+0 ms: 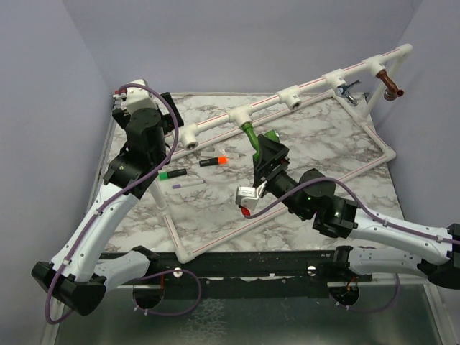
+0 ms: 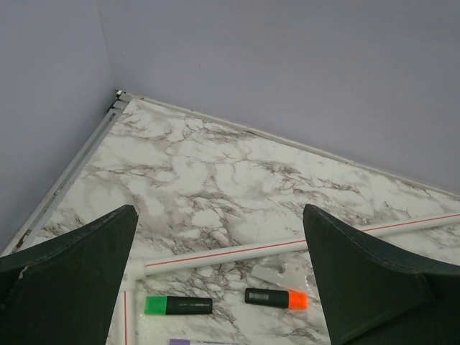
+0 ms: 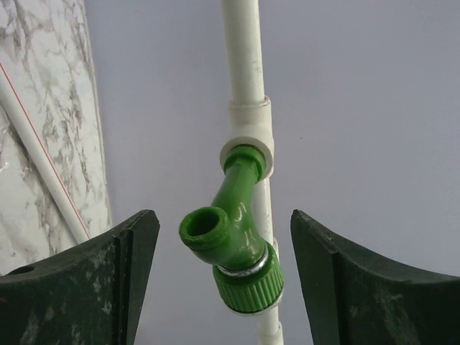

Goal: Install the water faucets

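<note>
Green faucet (image 3: 241, 248), chrome faucet (image 1: 348, 90), copper faucet (image 1: 392, 88): three, chrome indistinct. Left gripper (image 2: 219, 215) gapes; right gripper (image 3: 223, 215) gapes around green, not touching.

A faucet (image 3: 237, 241) sits in the pipe's (image 1: 313, 87) tee (image 1: 239, 115), between the right gripper's (image 3: 223, 223) fingers, touching neither; left of it on the table (image 1: 215, 215) lies a pen (image 1: 213, 159), further left another pen (image 1: 172, 175).

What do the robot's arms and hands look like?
Both the left arm and right arm have white shells, black joints and a loose purple cable. The left hand and right hand each have two dark, wedge-shaped fingers, slightly scuffed.
</note>
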`<state>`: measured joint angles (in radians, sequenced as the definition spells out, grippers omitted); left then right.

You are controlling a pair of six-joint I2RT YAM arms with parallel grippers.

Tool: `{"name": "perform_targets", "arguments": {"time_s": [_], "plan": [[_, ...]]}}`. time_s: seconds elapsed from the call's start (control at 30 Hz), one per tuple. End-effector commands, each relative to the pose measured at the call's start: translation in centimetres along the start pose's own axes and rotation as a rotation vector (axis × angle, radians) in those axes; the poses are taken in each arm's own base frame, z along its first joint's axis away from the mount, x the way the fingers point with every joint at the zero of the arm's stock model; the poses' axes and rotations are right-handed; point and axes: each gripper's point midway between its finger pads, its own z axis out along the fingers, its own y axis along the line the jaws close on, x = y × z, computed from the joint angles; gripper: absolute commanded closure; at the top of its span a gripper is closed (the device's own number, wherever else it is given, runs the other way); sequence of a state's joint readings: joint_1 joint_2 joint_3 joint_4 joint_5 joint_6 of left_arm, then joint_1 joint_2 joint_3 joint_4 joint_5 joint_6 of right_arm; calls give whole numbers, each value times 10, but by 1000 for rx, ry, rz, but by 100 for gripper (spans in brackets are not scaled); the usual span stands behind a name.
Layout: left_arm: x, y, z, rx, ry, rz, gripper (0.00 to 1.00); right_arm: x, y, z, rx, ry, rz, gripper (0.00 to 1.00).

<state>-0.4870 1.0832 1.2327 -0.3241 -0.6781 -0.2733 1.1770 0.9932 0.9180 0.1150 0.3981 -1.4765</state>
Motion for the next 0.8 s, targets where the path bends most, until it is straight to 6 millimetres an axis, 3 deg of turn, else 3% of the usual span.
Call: {"name": "perform_targets", "arguments": {"time_s": [0.0,0.27,0.47,0.6,0.77], "plan": [[130,9,-29,102,435,319,1,-1,-6,6,58,15,-155,22],[131,9,-29,100,435,320,1,5,4,8,63,58,-140,28],[132,9,-29,100,439,321,1,8,10,8,67,74,-114,43],[132,9,-29,98,438,322,1,9,13,9,69,75,-86,62],[133,10,-28,97,439,324,1,13,14,11,116,105,-26,99]]}}
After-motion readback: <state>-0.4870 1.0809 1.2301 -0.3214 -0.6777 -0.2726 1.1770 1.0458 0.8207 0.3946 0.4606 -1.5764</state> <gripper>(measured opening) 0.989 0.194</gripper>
